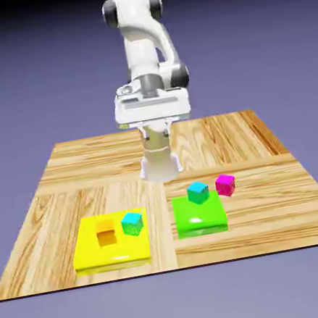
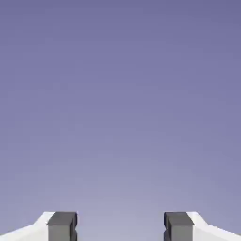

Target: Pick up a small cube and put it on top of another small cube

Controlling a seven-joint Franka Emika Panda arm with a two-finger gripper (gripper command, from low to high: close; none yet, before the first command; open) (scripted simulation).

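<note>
The small magenta cube (image 1: 225,184) sits on the wooden table, just right of the green pad's far corner. The orange cube (image 1: 106,232) rests on the yellow pad (image 1: 99,259), with a cyan-topped green cube (image 1: 132,223) close beside it. My gripper (image 1: 153,119) hangs high above the table's far half, well behind and above both cubes. In the hand view the gripper (image 2: 120,228) is open, its grey fingertips (image 2: 62,226) stand wide apart, and only the blue-violet backdrop shows between them. No cube shows in the hand view.
A second cyan-topped green cube (image 1: 198,192) stands on the green pad (image 1: 201,222), right next to the magenta cube. The table's front edge (image 1: 174,268) runs just below both pads.
</note>
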